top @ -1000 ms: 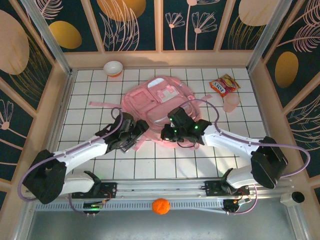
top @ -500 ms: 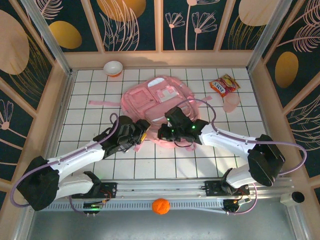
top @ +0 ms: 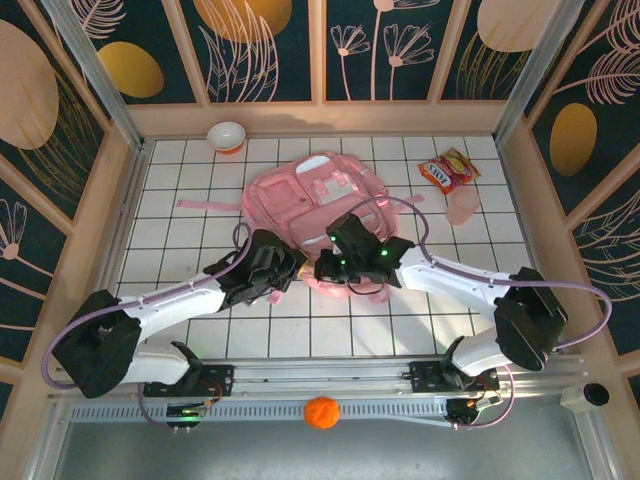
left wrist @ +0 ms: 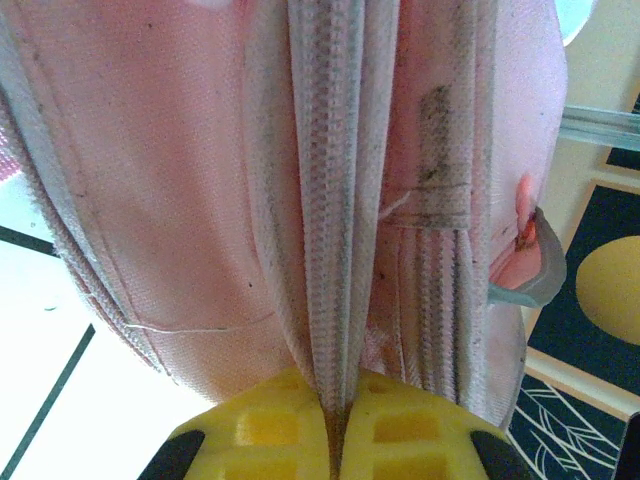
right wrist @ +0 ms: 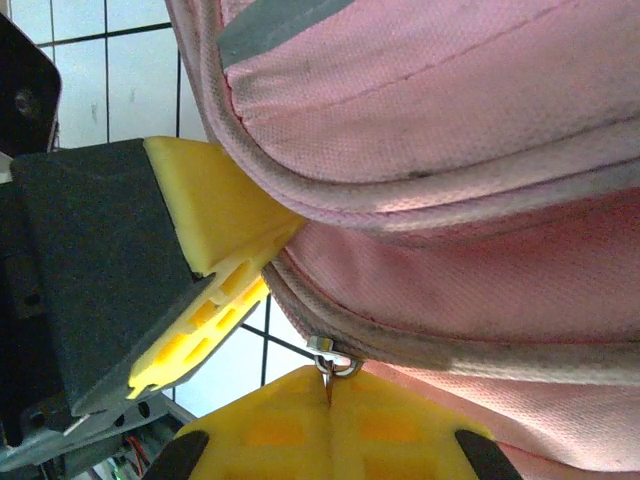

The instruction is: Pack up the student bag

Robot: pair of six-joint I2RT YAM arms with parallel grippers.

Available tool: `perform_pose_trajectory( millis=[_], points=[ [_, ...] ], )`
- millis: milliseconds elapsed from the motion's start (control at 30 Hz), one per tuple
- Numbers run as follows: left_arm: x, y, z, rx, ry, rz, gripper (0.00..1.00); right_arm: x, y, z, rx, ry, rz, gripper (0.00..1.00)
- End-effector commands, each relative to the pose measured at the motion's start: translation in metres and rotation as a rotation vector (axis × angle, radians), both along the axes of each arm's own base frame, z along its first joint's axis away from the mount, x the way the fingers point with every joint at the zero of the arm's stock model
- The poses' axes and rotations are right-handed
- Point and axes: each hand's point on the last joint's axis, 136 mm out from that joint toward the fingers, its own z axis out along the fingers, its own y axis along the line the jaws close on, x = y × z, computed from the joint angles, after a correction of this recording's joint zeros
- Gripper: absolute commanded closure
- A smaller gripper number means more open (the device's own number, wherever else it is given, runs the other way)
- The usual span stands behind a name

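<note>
Left fingers (left wrist: 268, 432) clenched on student bag (top: 310, 190) webbing, right fingers (right wrist: 265, 432) clamped on zip pull (right wrist: 327, 384), mostly hidden between them

White gridded table (top: 165, 240), student bag (top: 300, 195), bowl (top: 227, 135), snack packet (top: 448, 170)

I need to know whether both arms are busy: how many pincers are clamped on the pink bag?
2. The left pincer pinches a fabric seam at the bag's near edge; the right pincer grips a zip ring beside it.
</note>
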Motion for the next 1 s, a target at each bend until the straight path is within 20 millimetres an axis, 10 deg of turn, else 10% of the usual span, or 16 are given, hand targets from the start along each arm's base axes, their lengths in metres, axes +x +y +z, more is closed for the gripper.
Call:
perform_pose_trajectory(
  millis=[0, 400, 767, 967],
  points=[
    [0.007, 0.036, -0.013, 0.134, 0.001, 0.086, 1.00, -0.002, -0.026, -0.001, -0.110, 0.010, 0.023, 1.00],
    [0.025, 0.070, 0.002, 0.343, -0.089, 0.032, 1.00, 0.017, -0.067, -0.006, -0.178, 0.011, 0.015, 1.00],
    [0.076, 0.115, 0.008, 0.568, -0.141, -0.010, 1.00, -0.012, 0.010, 0.004, 0.025, 0.007, 0.101, 1.00],
    [0.084, 0.096, 0.039, 0.470, -0.197, -0.047, 0.65, 0.008, 0.021, 0.012, 0.113, -0.013, 0.060, 1.00]
  ],
)
